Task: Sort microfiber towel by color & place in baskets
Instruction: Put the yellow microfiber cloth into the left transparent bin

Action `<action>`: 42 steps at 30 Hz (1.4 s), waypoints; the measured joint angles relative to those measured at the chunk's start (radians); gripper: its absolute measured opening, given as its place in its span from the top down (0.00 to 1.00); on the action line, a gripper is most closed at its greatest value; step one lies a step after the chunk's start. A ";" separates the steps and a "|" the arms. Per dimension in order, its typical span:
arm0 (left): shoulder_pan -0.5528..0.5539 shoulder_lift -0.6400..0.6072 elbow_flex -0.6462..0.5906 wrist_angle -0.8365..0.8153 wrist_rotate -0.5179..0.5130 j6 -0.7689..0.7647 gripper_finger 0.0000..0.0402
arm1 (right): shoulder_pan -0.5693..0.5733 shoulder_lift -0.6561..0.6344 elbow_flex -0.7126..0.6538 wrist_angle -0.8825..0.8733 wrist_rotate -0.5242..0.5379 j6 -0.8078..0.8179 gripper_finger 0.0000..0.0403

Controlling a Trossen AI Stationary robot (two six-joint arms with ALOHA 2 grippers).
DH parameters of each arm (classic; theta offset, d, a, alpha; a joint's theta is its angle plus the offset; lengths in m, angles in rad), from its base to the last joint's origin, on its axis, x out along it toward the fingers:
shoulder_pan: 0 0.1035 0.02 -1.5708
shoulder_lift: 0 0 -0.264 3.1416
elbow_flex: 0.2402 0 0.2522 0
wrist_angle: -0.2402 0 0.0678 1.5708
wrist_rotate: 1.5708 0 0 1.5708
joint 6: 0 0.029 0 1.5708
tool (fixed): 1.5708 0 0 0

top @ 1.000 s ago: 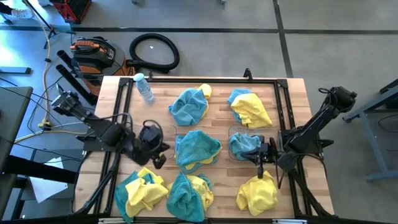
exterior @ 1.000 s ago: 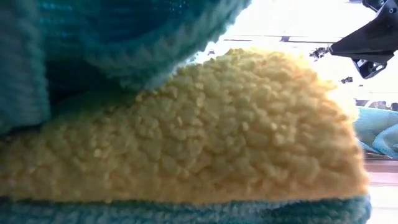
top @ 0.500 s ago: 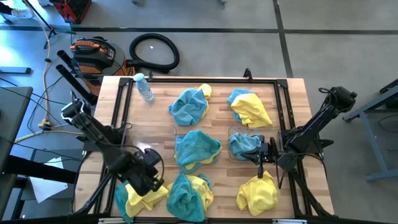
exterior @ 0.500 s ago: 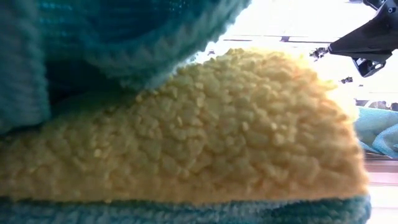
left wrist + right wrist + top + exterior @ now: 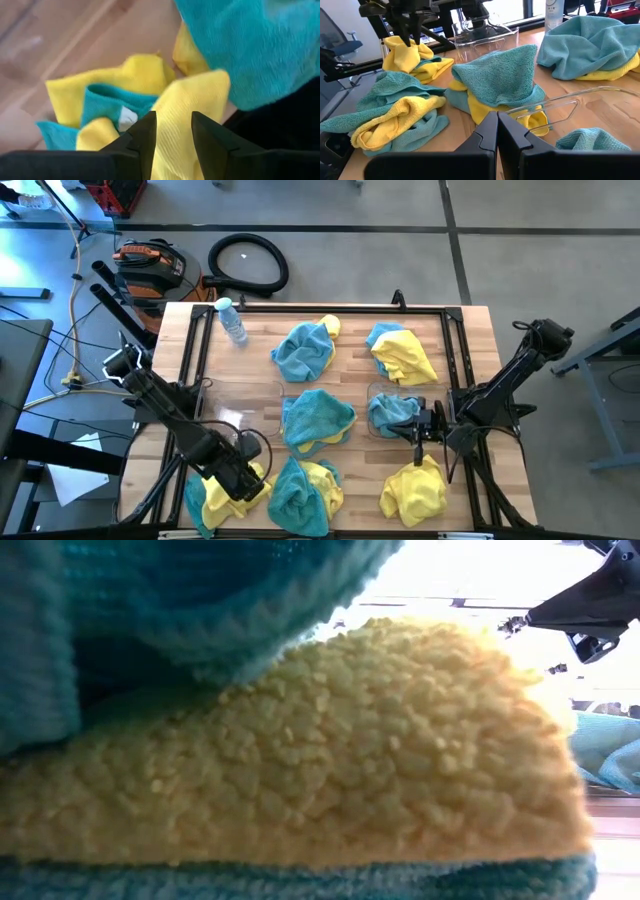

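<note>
Microfiber towels (image 5: 318, 419) lie in mixed yellow-and-teal heaps across my counter (image 5: 255, 370). My left pincer (image 5: 172, 131) hovers slightly parted over a yellow towel (image 5: 187, 107) at the front-left heap, gripping nothing. My right pincer (image 5: 497, 131) waits closed and empty beside a clear basket (image 5: 560, 107).

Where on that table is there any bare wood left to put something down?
Bare wood lies right of the water bottle and along the right edge beside the yellow-and-teal pile. The near edge is crowded: three piles, with the left gripper over one.
</note>
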 joint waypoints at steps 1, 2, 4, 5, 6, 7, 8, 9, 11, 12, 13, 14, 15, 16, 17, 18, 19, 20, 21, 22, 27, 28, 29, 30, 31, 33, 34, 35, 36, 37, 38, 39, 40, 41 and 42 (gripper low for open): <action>0.000 0.000 0.000 0.002 0.009 0.000 0.71 | 0.000 0.000 0.000 0.000 0.000 0.000 1.00; 0.000 0.000 0.000 0.001 0.017 0.000 0.71 | 0.000 0.000 0.000 0.000 0.000 0.000 1.00; 0.000 0.000 0.000 0.001 0.036 0.000 0.70 | 0.000 0.000 0.000 0.000 -0.004 0.000 1.00; -0.001 0.000 0.000 0.000 0.037 0.000 0.70 | 0.000 0.000 0.000 0.000 -0.005 0.000 1.00; -0.004 0.000 0.000 0.001 0.038 -0.001 0.70 | 0.000 0.000 0.000 0.000 -0.005 0.000 1.00; -0.005 0.000 0.000 0.001 0.038 -0.001 0.70 | 0.000 0.000 0.000 -0.001 -0.005 0.000 1.00; -0.009 0.000 0.000 0.001 0.037 -0.001 0.70 | 0.000 0.000 0.000 -0.001 -0.006 0.001 1.00; -0.013 0.002 0.000 0.001 0.038 -0.001 0.70 | 0.000 0.000 0.000 -0.002 -0.006 0.001 1.00; -0.022 0.011 0.000 0.001 0.055 -0.001 0.70 | 0.000 0.000 0.000 -0.003 -0.006 0.001 1.00; -0.026 0.018 0.000 0.002 0.071 -0.001 0.70 | 0.000 0.000 0.000 -0.004 -0.006 0.008 1.00; -0.028 0.026 0.000 0.004 0.090 -0.001 0.70 | 0.000 0.000 0.000 -0.007 -0.006 0.010 1.00; -0.031 0.036 0.000 0.006 0.106 -0.001 0.70 | 0.000 0.000 0.000 -0.009 -0.006 0.013 1.00; -0.034 0.047 0.000 0.006 0.121 -0.001 0.70 | 0.000 0.000 0.000 -0.010 -0.007 0.014 1.00; -0.036 0.059 0.000 0.006 0.135 -0.001 0.70 | 0.000 0.000 0.000 -0.010 -0.007 0.016 1.00; -0.038 0.072 0.000 0.006 0.146 0.001 0.70 | 0.000 0.000 0.000 -0.010 -0.007 0.016 1.00; -0.038 0.085 0.000 0.006 0.153 0.010 0.70 | 0.000 0.000 0.000 -0.010 -0.007 0.016 1.00; -0.038 0.097 0.000 0.006 0.162 0.019 0.70 | 0.000 0.000 0.000 -0.010 -0.007 0.018 1.00; -0.038 0.108 0.000 0.006 0.166 0.026 0.70 | 0.000 0.000 0.000 -0.010 -0.007 0.023 1.00; -0.038 0.119 0.000 0.006 0.170 0.027 0.71 | 0.000 0.000 0.000 -0.011 -0.007 0.029 1.00; -0.036 0.128 0.000 0.008 0.184 0.027 0.72 | 0.000 0.000 0.000 -0.011 -0.008 0.035 1.00; -0.030 0.143 0.000 0.042 0.236 0.035 0.91 | 0.000 0.000 0.000 -0.011 -0.008 0.035 1.00; -0.030 0.138 0.000 0.044 0.237 0.035 0.95 | 0.000 0.000 0.000 -0.011 -0.008 0.035 1.00; -0.030 0.130 0.000 0.043 0.236 0.030 0.97 | 0.000 0.000 0.000 -0.011 -0.007 0.035 1.00; -0.030 0.121 0.001 0.042 0.232 0.026 0.98 | 0.000 0.000 0.000 -0.013 -0.008 0.035 1.00; -0.034 0.112 0.003 0.036 0.224 0.023 0.97 | 0.000 0.000 0.000 -0.015 -0.008 0.035 1.00; -0.039 0.089 0.009 0.021 0.199 0.024 0.99 | 0.000 0.000 0.000 -0.015 -0.007 0.035 1.00; -0.039 0.074 0.016 0.009 0.187 0.024 0.99 | 0.000 0.000 0.000 -0.018 -0.008 0.035 1.00; -0.041 0.057 0.025 -0.009 0.169 0.026 0.99 | 0.000 0.000 0.000 -0.020 -0.008 0.035 1.00; -0.046 0.037 0.034 -0.032 0.149 0.036 0.99 | 0.000 0.000 0.000 -0.021 -0.007 0.035 1.00; -0.050 0.014 0.043 -0.049 0.122 0.050 0.99 | 0.000 0.000 0.000 -0.024 -0.007 0.035 1.00; -0.054 -0.010 0.054 -0.060 0.086 0.063 1.00 | 0.000 0.000 0.000 -0.029 -0.006 0.035 1.00; -0.060 -0.037 0.067 -0.076 0.048 0.067 1.00 | 0.000 0.000 0.000 -0.031 -0.005 0.035 1.00; -0.067 -0.066 0.080 -0.101 0.002 0.068 1.00 | 0.000 0.000 0.000 -0.031 -0.005 0.035 1.00; -0.073 -0.095 0.095 -0.134 -0.042 0.067 1.00 | 0.000 0.000 0.000 -0.032 -0.005 0.034 1.00; -0.078 -0.124 0.109 -0.165 -0.090 0.064 1.00 | 0.000 0.000 0.000 -0.034 -0.005 0.032 1.00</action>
